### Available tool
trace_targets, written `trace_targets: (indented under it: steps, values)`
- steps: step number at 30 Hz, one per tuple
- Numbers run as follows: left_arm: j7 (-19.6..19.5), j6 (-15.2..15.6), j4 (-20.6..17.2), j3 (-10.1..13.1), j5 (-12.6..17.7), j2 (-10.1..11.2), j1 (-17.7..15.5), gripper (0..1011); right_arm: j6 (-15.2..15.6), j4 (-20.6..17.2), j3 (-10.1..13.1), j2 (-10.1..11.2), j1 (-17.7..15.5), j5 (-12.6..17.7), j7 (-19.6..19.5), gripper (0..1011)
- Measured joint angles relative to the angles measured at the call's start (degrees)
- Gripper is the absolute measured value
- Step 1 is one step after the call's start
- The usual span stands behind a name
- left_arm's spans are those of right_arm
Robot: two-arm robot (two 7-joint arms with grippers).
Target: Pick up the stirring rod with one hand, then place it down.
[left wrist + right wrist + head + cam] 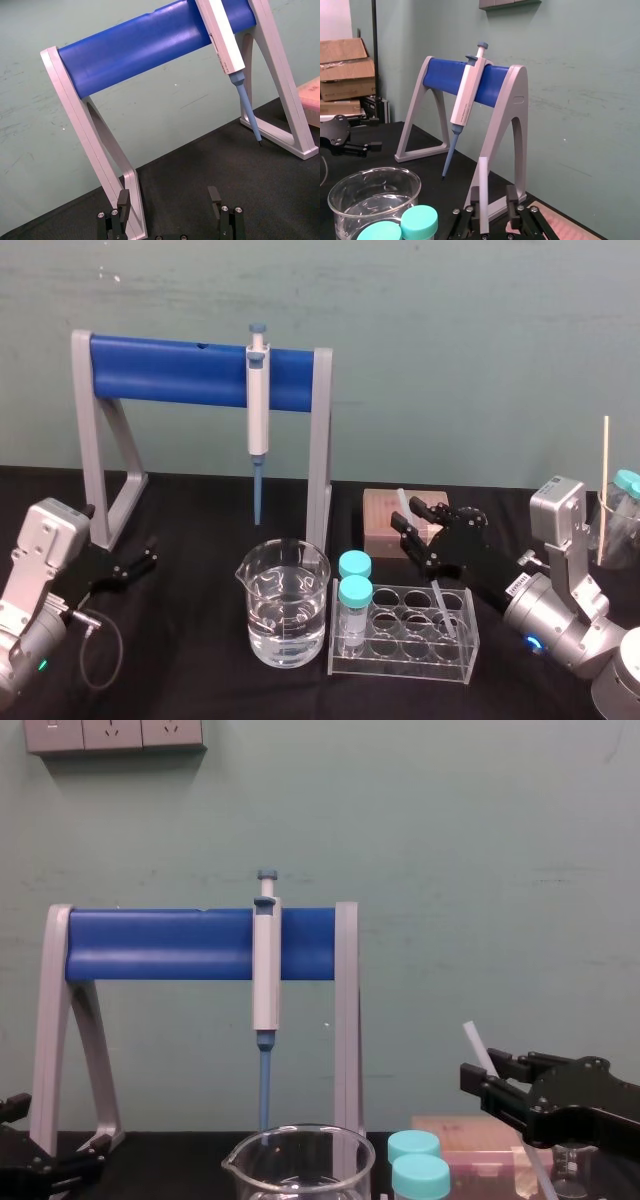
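Note:
The stirring rod [441, 592] is a thin translucent white rod that slants down into the clear tube rack [405, 635]. Its upper end [474, 1043] sticks up past my right gripper [413, 518]. In the right wrist view the rod [483, 195] stands between the fingers of the right gripper [493, 196], close against one finger [475, 194], with a clear gap to the other. The jaws stand open around it. My left gripper [150, 555] rests low at the table's left, and the left wrist view shows this gripper [169, 197] open with nothing in it.
A glass beaker of water [283, 602] stands left of the rack. Two teal-capped tubes [354, 595] sit in the rack's left end. A blue-tipped pipette [258, 405] hangs on the blue-and-grey stand [180, 370]. A pink box [385, 515] lies behind the right gripper. A wooden stick [605, 490] stands at far right.

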Motion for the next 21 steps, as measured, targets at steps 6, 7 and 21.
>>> trace_targets:
  steps: [6, 7, 21]
  values:
    - [0.0, 0.0, 0.0, 0.0, 0.0, 0.0, 0.0, 1000, -0.03, -0.01, 0.0, 0.0, 0.0, 0.03, 0.02, 492]
    - [0.0, 0.0, 0.0, 0.0, 0.0, 0.0, 0.0, 1000, -0.04, -0.01, 0.0, 0.0, 0.0, 0.03, 0.02, 528]
    - [0.0, 0.0, 0.0, 0.0, 0.0, 0.0, 0.0, 1000, -0.05, -0.01, 0.0, 0.0, -0.01, 0.06, 0.07, 947]
